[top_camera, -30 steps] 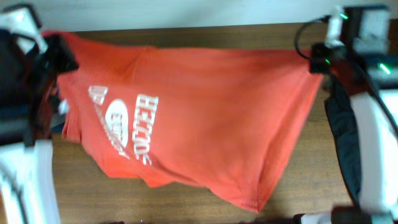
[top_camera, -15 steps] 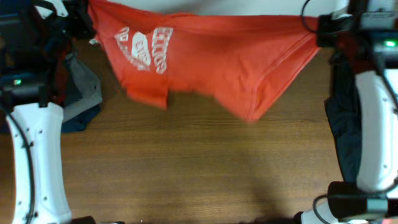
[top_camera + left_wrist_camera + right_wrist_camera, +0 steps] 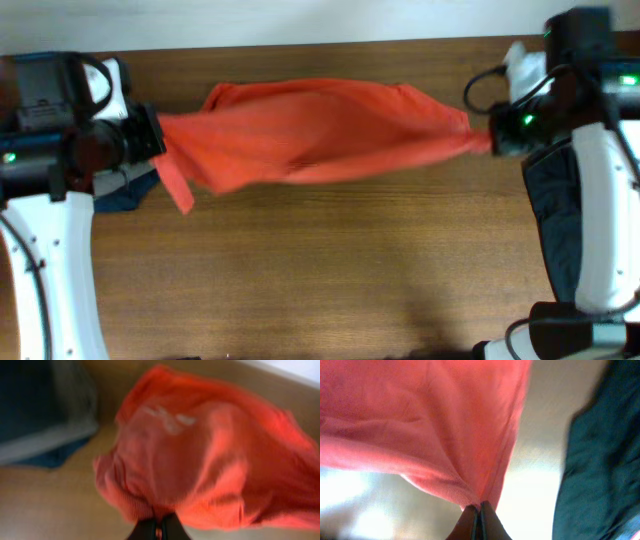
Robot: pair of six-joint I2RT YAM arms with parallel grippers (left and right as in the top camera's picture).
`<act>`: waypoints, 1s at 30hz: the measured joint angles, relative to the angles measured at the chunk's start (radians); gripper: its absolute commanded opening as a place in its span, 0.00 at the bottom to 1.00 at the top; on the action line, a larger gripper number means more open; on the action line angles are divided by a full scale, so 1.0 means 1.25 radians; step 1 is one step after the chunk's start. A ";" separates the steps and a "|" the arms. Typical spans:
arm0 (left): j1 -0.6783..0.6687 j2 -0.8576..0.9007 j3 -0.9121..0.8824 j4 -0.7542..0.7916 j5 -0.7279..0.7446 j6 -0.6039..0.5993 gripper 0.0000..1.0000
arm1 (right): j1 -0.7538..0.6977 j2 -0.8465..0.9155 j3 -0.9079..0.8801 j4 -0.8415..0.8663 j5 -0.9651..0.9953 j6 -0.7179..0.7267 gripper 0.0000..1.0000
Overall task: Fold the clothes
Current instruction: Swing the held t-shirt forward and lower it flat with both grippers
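The red-orange T-shirt (image 3: 320, 135) hangs stretched between my two grippers above the far half of the table, bunched into a long band. My left gripper (image 3: 155, 135) is shut on its left end, seen close in the left wrist view (image 3: 159, 527) with faint white lettering on the shirt (image 3: 200, 460). My right gripper (image 3: 490, 140) is shut on its right end, also in the right wrist view (image 3: 480, 507), where the shirt (image 3: 420, 420) fills the left. A dark garment (image 3: 550, 210) lies at the right edge, under my right arm.
A grey and dark blue cloth pile (image 3: 125, 190) lies at the left edge below my left gripper, also in the left wrist view (image 3: 40, 415). The dark garment shows in the right wrist view (image 3: 600, 470). The wooden table (image 3: 320, 280) runs to the front.
The shirt was spread wide a second ago, then swung to the far edge. Now it has come back toward the table's middle, drawn into a narrow band, lettering mostly hidden.
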 measured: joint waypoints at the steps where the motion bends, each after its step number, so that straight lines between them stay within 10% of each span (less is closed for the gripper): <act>1: 0.000 0.006 -0.012 -0.012 -0.014 0.000 0.01 | 0.000 0.002 -0.046 -0.012 -0.012 -0.005 0.04; 14: -0.042 0.026 -0.237 0.024 -0.071 0.000 0.01 | 0.000 0.009 -0.434 0.102 -0.053 -0.006 0.29; 30: -0.095 0.027 -0.343 0.108 -0.075 0.000 0.01 | 0.088 0.009 -0.615 0.270 -0.127 0.034 0.30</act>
